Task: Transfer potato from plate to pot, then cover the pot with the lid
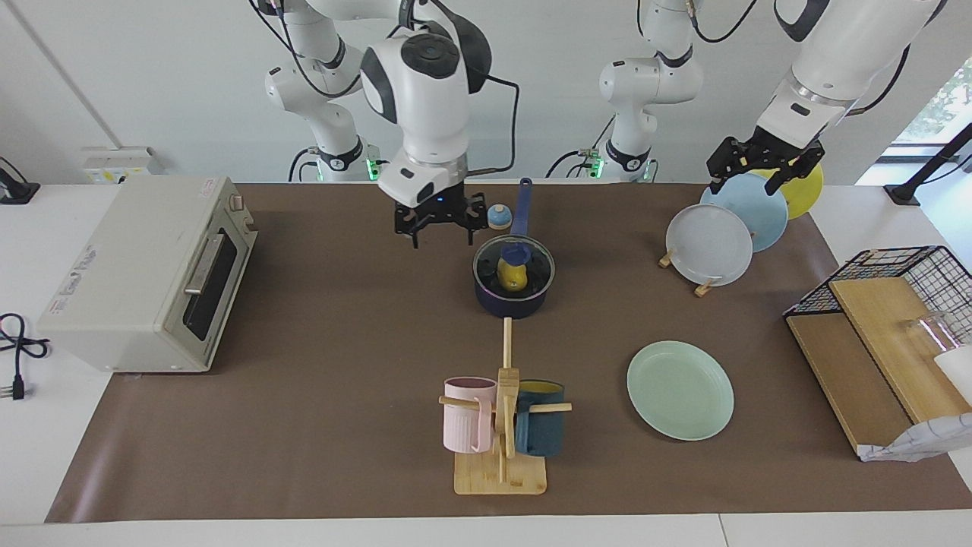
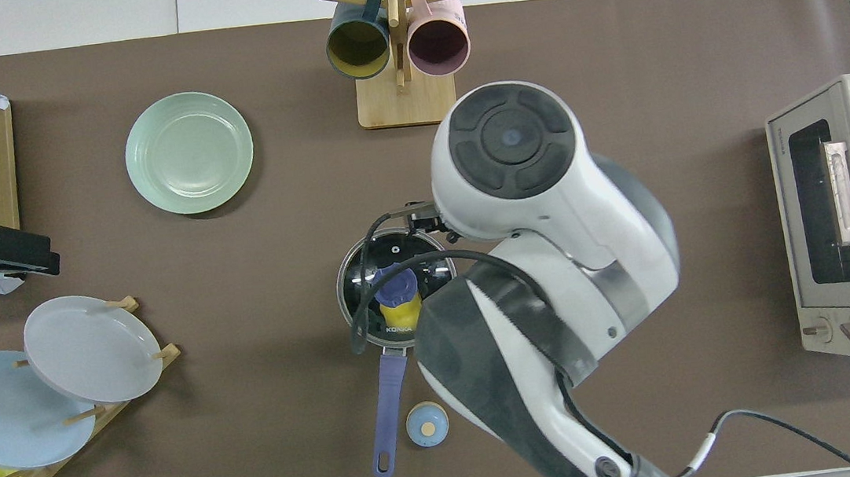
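The navy pot (image 1: 513,302) stands mid-table with its long blue handle (image 1: 523,205) pointing toward the robots. The glass lid (image 1: 535,257) with a blue knob rests on it. The yellow potato (image 1: 510,278) shows through the glass inside the pot, also in the overhead view (image 2: 407,308). The mint-green plate (image 1: 680,389) lies bare, farther from the robots, toward the left arm's end. My right gripper (image 1: 440,222) is open and empty, raised above the mat beside the pot. My left gripper (image 1: 763,165) is open and empty over the plate rack.
A toaster oven (image 1: 144,273) stands at the right arm's end. A mug rack (image 1: 503,414) with two mugs stands farther out than the pot. A rack holds grey-white (image 1: 708,245), light blue and yellow plates. A blue-topped wooden dome (image 1: 497,217) sits by the pot handle. A wire basket (image 1: 904,285) is at the left arm's end.
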You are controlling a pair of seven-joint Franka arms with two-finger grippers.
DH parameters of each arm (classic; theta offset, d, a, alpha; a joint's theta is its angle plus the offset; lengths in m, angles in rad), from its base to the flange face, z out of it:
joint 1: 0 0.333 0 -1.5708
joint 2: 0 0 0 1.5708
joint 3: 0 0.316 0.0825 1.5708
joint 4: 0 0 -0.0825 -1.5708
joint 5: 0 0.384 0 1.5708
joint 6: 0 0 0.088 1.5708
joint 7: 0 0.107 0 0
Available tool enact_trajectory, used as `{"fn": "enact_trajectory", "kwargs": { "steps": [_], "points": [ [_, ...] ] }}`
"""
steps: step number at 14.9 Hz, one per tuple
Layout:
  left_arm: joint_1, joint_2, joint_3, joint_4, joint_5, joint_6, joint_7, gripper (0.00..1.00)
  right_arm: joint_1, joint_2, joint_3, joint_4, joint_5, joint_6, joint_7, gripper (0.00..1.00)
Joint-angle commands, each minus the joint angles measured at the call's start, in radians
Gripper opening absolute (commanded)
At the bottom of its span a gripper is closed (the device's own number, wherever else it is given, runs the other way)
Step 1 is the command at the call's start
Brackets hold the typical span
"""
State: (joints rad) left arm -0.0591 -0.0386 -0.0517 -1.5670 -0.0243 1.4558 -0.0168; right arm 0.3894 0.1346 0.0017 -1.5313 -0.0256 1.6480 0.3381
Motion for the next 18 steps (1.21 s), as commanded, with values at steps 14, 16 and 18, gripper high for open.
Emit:
{"fn": "enact_trajectory", "kwargs": {
  "steps": [14,16,18],
  "points": [
    [0.015,-0.02,-0.008,-0.031,-0.008,0.035,-0.008,1.0,-0.328,-0.159,0.014,-0.13,-0.03,-0.111,-0.275,1.0],
    [0.012,-0.02,-0.008,-0.031,-0.008,0.034,-0.008,1.0,-0.322,-0.199,0.014,-0.174,-0.03,-0.108,-0.269,1.0],
    [0.012,-0.02,-0.008,-0.03,-0.008,0.035,-0.008,1.0,-0.328,-0.198,0.014,-0.185,-0.033,-0.076,-0.268,1.0]
  ]
}}
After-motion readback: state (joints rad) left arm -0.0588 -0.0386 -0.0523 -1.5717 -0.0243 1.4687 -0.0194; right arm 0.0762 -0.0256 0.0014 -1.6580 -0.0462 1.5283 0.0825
